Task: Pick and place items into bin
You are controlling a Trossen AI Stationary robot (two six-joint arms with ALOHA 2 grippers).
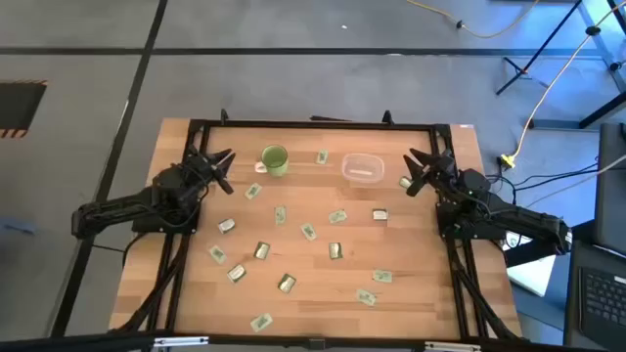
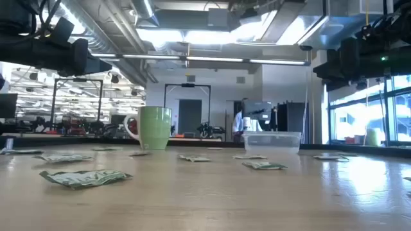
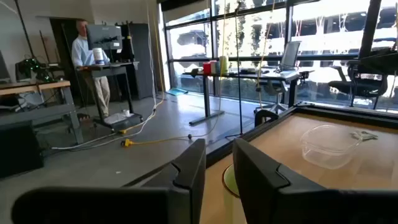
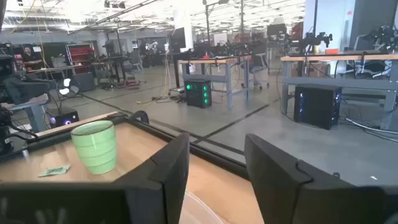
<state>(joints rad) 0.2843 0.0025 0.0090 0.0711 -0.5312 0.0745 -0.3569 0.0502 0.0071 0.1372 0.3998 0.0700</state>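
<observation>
1. So far nothing looks done: the packets (image 1: 308,232) lie scattered over the table (image 1: 176,293), most of them on the near side of the bin (image 1: 362,168), a couple level with it.
2. Inside the bin a pale streak shows from above; it may be a packet or only glare, and the low view seems to show the tub bare.
3. Left of the bin stands the green mug (image 1: 275,159); its inside is not visible enough to judge.
4. Well left of the bin, past the mug, the left gripper (image 1: 221,164) hovers with its jaws slightly parted, holding nothing.
5. Just right of the bin, the right gripper (image 1: 419,168) hovers with its jaws apart and empty.
6. Nearly every packet therefore remains to be picked.
</observation>
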